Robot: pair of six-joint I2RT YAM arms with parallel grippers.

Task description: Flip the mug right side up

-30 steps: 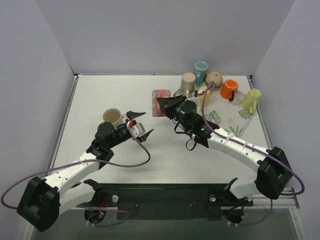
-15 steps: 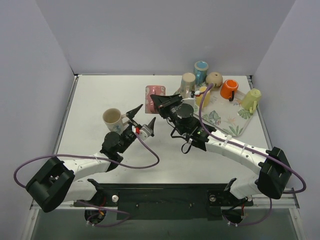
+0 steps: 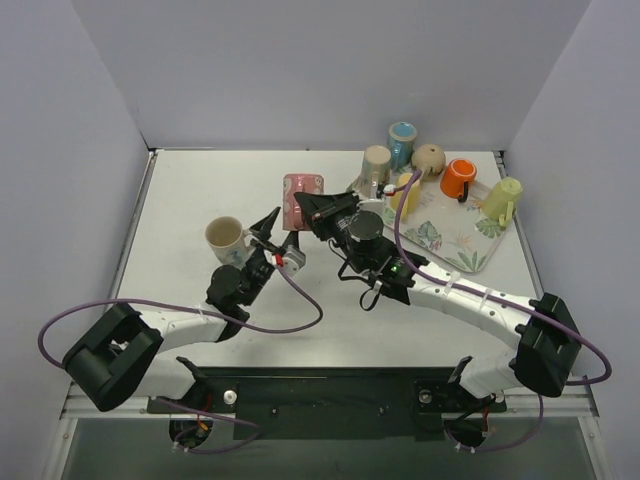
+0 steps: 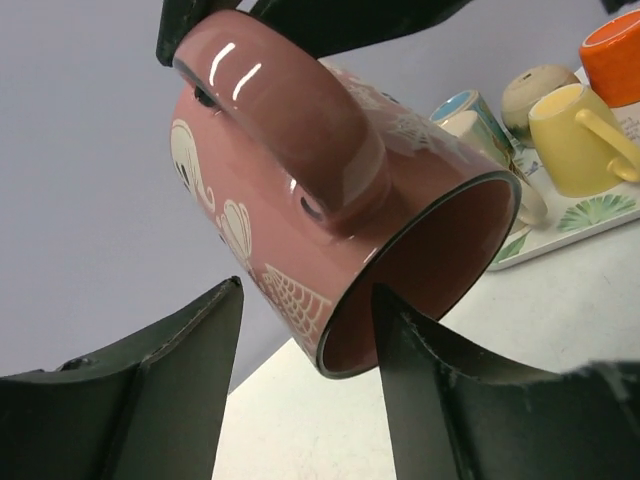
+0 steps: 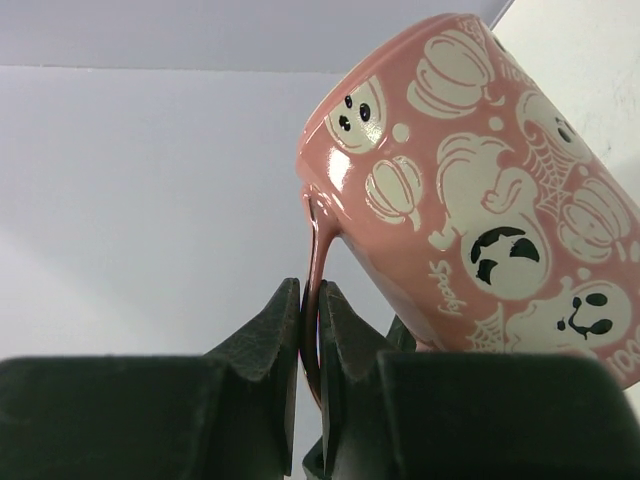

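A white counter (image 3: 200,190) sits boxed in by pale grey walls, with a floral tray (image 3: 470,255) of mugs at its far right. The right gripper (image 5: 310,300) pinches the pink Halloween mug (image 5: 480,190) by its handle and holds it tilted, clear of the counter. Only the left wrist view shows its mouth, angled downward. The left gripper (image 4: 308,290) gapes wide just beneath.

Arm links (image 3: 470,300): white shells, black joints, either side of base plate (image 3: 330,392).
Cables (image 3: 320,310): purple, looping above base plate.
Fingers (image 4: 150,400): matte black, tapered.
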